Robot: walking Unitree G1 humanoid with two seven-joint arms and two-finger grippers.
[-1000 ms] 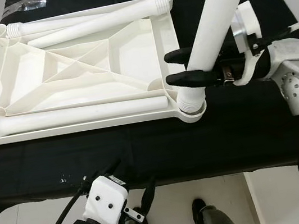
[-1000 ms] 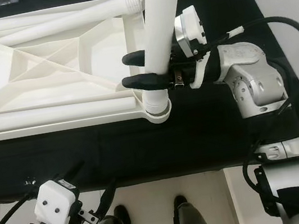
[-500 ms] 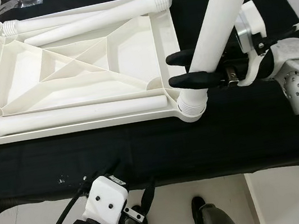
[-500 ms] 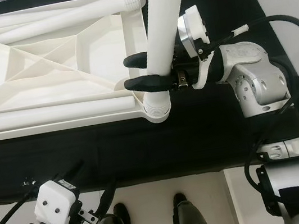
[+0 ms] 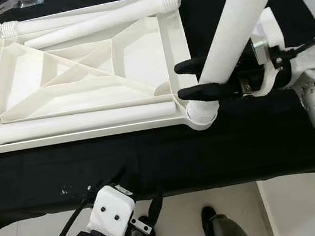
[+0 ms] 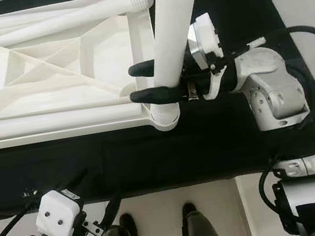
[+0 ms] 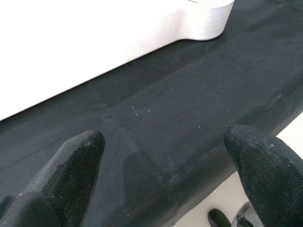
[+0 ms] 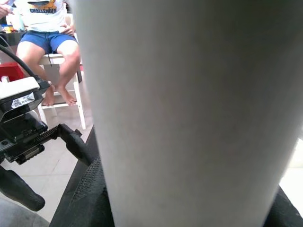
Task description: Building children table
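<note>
Right claw (image 5: 194, 79): closed around a white table leg (image 5: 238, 24), one black finger on either side of the tube near its lower end. The leg is held steeply tilted, with its lower end seated in the round corner socket (image 5: 201, 114) of the white children's table frame (image 5: 82, 76), directly below the claw.

Table frame: laid upside down on the black-covered tabletop (image 5: 151, 155), extending away from the right claw on the side of its fingertips. Its ribbed underside is turned upward.

Loose table legs: three are seen lying flat in the frame. One long leg (image 5: 77, 121) lies along the frame edge nearest the robot, its end close to the socket under the right claw. Two more legs (image 5: 94, 21) lie along the far edge, well apart from that claw.

Left claw (image 7: 165, 179): fingers spread wide, nothing held; held just above the near edge of the tabletop, the white frame edge ahead of its fingertips.

Seated person (image 8: 45, 33): noted in the right wrist view, on a white chair behind the gripped leg.
</note>
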